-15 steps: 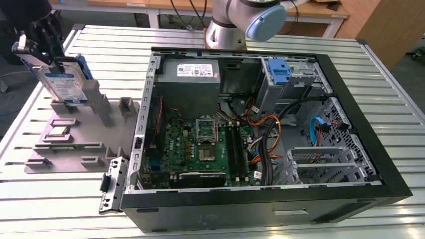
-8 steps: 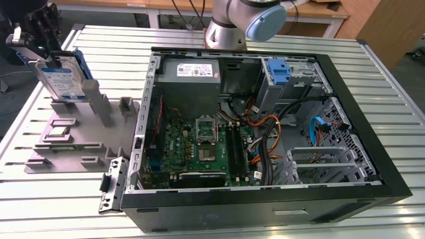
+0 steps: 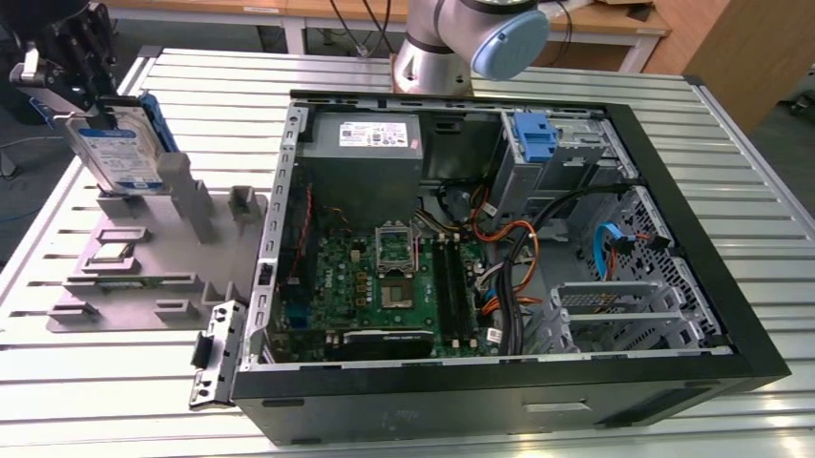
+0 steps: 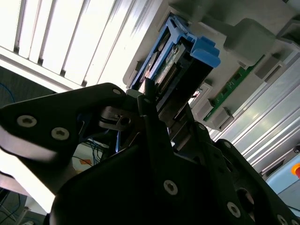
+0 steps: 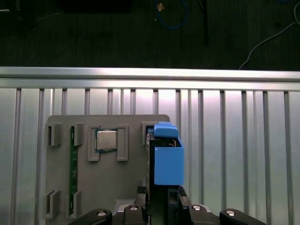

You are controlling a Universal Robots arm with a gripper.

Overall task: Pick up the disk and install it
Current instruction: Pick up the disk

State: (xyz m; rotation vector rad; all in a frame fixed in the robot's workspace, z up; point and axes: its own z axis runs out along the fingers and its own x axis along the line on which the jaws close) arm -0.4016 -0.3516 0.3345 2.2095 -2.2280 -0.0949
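Observation:
The disk (image 3: pixel 117 153), a silver drive with a white-and-blue label and blue rails, stands on edge over the grey fixture plate (image 3: pixel 121 310) at the exterior view's left. My gripper (image 3: pixel 80 107) comes down on its upper end and is shut on it. In the first wrist view the disk (image 5: pixel 168 161) shows edge-on as a blue rail, with my gripper (image 5: pixel 162 199) clamping it from both sides. In the second wrist view the black fingers (image 4: pixel 150 110) pinch the disk (image 4: pixel 185 63). Whether its lower edge still sits in the fixture's slot is unclear.
An open black computer case (image 3: pixel 713 286) lies to the right of the fixture, with a grey power supply (image 3: pixel 369 134), a motherboard (image 3: pixel 382 286) and a blue bracket (image 3: pixel 535 134) in the drive bay. The fixture plate also holds a processor (image 5: pixel 107 139) and a memory stick (image 5: pixel 72 168). The arm's base (image 3: pixel 440 43) is behind the case.

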